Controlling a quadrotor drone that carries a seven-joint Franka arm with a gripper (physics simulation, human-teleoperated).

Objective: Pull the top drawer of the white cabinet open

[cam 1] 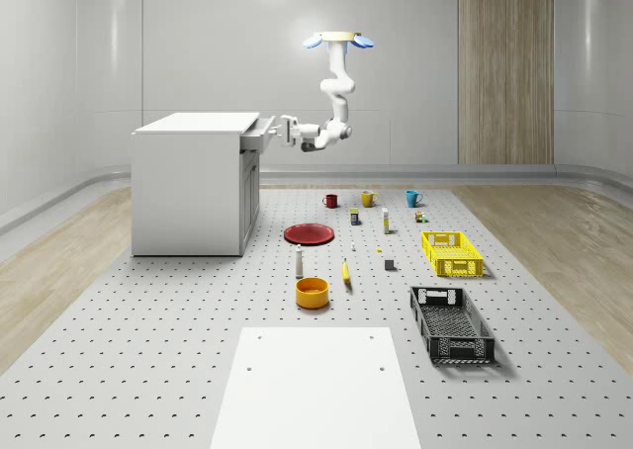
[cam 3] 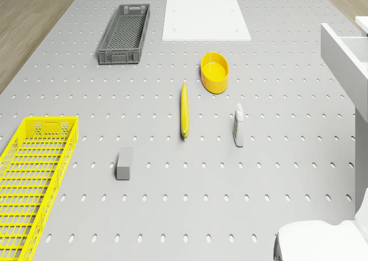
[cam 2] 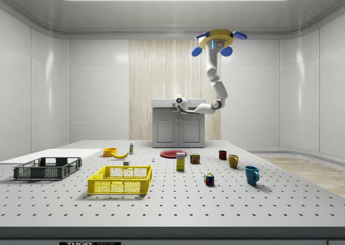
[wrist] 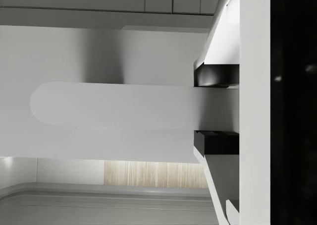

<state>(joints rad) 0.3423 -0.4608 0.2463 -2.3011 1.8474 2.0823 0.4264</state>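
Drone hovering beside white cabinet, gripper pinching top drawer handle, drawer front hidden.

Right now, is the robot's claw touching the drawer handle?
Touching. The wrist view shows the gripper pads pressed on both sides of the handle.

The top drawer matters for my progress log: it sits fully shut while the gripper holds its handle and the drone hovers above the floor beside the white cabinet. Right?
Not quite. The top drawer is already pulled partway out of the white cabinet, as the whole-scene view shows. The rest stands: the gripper is at its handle, pads on either side, and the drone hovers beside the cabinet.
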